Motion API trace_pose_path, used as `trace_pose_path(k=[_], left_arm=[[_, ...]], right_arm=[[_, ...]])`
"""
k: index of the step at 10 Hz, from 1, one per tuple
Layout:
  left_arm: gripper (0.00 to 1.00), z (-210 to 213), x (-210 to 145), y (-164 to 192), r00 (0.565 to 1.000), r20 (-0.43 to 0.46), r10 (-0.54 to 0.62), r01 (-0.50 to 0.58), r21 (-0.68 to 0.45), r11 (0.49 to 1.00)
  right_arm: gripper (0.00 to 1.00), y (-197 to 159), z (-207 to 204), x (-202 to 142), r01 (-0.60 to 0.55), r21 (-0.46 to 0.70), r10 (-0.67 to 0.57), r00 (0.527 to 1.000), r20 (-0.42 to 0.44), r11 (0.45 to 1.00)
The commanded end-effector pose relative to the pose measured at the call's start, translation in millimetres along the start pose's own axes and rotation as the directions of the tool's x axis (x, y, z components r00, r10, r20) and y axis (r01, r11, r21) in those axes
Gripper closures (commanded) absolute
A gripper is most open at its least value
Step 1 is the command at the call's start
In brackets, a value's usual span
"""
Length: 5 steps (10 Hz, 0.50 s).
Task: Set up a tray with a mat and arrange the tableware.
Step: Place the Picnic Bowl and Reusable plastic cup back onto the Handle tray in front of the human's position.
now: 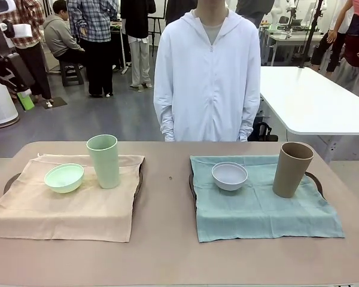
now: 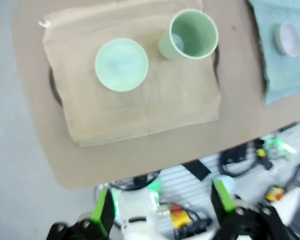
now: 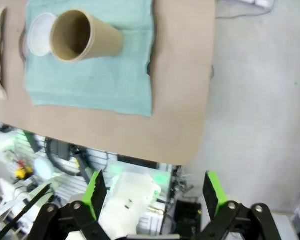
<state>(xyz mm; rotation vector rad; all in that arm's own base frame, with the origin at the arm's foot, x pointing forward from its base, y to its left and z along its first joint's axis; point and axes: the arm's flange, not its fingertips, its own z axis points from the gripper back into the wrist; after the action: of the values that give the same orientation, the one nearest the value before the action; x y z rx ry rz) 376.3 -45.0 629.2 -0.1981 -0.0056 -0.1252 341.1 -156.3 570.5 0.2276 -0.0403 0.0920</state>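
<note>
**Two trays dressed, both grippers spread wide above the table**

On the beige cloth mat [image 1: 66, 206], the mint green round bowl [image 1: 64, 177] and tall pale green cup [image 1: 103, 160] are being shown upright. On the teal cloth mat [image 1: 260, 200], the pale bluish-white bowl [image 1: 230, 176] and tan-brown cup [image 1: 292, 169] are being displayed. The left gripper [image 2: 162, 206] and right gripper [image 3: 154, 193] are being held wide, empty.

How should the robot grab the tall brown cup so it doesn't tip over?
Probably best by its wall, coming from the side. The tan-brown cup stands upright, open end up, on the teal mat, and it is tall and handleless, so a pinch around the upper-middle wall suits it. The right gripper, open, is nearer. Approach from the robot's side, away from the whitish bowl beside it.
</note>
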Motion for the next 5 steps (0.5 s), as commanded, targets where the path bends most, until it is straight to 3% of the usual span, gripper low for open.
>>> trace_pose_path(k=[1, 3, 5], left_arm=[[0.00, 18.1, 9.0, 72.1, 0.997, -0.082, 0.011, -0.029, -0.223, 0.974], [0.00, 15.0, -5.0, 123.4, 0.996, -0.089, 0.012, -0.049, -0.420, 0.906], [0.00, 28.3, -34.4, 173.7, 0.998, 0.033, 0.059, -0.024, -0.636, 0.771]], right_arm=[[0.00, -36.7, 12.6, -5.9, 0.022, 0.191, -0.029, 0.999, 0.032, 0.981], [0.00, -77.7, 21.0, -22.2, 0.082, 0.315, -0.110, 0.991, 0.072, 0.946], [0.00, -118.6, 35.8, -42.9, 0.155, 0.503, -0.241, 0.964, 0.110, 0.850]])
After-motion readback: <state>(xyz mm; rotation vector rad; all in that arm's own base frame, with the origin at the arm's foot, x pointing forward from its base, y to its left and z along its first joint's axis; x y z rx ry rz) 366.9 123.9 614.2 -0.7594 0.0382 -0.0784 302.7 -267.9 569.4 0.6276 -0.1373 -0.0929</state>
